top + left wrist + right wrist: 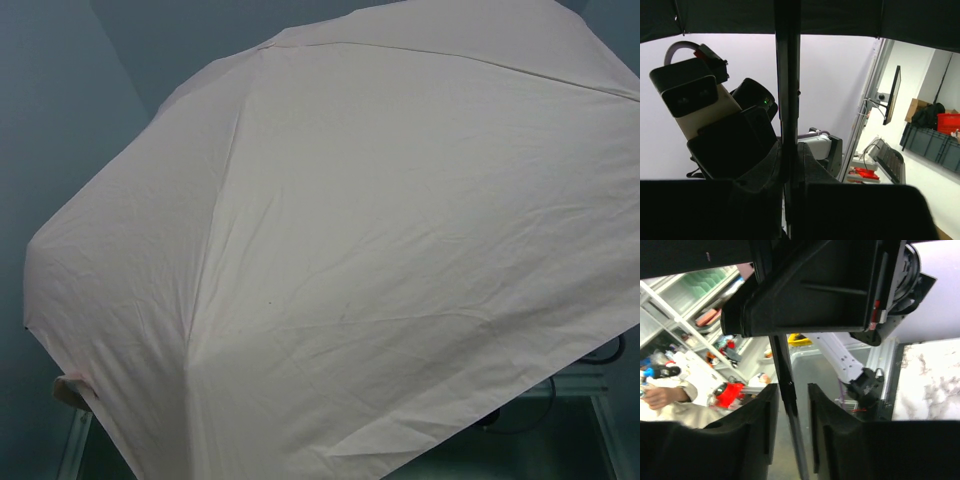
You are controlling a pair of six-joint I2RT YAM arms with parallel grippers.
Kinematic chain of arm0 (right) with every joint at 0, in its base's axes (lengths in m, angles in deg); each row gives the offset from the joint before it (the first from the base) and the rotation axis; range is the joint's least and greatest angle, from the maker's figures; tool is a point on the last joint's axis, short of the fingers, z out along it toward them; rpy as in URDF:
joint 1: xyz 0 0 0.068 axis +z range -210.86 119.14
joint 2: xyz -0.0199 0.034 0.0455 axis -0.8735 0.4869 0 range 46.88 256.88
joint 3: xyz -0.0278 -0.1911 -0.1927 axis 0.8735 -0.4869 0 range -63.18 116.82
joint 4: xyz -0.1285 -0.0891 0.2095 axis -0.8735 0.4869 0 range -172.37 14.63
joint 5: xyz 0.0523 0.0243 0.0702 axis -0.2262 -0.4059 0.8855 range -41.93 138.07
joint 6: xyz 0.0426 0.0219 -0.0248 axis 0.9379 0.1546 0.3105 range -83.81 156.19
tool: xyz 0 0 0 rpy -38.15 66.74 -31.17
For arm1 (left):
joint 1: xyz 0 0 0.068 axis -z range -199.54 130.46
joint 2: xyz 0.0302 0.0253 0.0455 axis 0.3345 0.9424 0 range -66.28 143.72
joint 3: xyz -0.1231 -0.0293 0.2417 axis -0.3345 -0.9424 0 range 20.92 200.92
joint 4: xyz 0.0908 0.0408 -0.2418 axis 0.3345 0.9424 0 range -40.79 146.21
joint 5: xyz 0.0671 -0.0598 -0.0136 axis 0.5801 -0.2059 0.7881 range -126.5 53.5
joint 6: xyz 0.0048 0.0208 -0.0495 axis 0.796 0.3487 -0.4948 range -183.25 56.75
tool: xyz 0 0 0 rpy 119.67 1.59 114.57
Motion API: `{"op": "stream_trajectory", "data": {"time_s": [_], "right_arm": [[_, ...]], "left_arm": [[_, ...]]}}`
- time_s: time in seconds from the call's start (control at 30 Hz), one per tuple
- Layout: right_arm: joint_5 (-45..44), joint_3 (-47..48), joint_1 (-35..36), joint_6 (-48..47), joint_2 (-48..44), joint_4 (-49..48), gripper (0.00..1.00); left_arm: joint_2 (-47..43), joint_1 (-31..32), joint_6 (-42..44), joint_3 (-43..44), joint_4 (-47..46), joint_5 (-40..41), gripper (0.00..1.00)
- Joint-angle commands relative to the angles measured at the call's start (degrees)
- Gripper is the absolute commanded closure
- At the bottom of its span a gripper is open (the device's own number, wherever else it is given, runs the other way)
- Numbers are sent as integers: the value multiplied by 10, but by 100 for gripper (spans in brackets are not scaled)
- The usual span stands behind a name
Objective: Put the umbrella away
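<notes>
The umbrella [380,230] was spread wide open across the overhead view, so folding and stowing it all remained to do, with the left fingers [765,172] clamped on its black shaft [788,100] and the right fingers [757,425] apart around it.

Umbrella [380,250]: open. The pale pink canopy is spread wide and fills most of the top view from lower left to upper right. Fabric is lightly creased, with seams fanning out from upper centre. A small pinkish tab [72,388] sits at the lower-left edge. The thin black shaft [788,100] runs vertically through the centre of the left wrist view.
</notes>
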State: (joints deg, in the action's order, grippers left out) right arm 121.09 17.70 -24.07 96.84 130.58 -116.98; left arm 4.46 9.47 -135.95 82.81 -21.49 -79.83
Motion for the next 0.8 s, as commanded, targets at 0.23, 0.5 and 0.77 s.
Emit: {"op": "stream_trajectory", "data": {"time_s": [0.23, 0.5, 0.77], "right_arm": [[10, 16, 2, 20, -4, -31, 99], [-42, 97, 0, -245, 6, 284, 99], [-89, 119, 0, -339, 6, 386, 99]], "left_arm": [[-2, 13, 3, 18, 18, 17, 98], [-86, 12, 80, -57, 113, 191, 25], [-166, 12, 180, -41, 300, 353, 12]]}}
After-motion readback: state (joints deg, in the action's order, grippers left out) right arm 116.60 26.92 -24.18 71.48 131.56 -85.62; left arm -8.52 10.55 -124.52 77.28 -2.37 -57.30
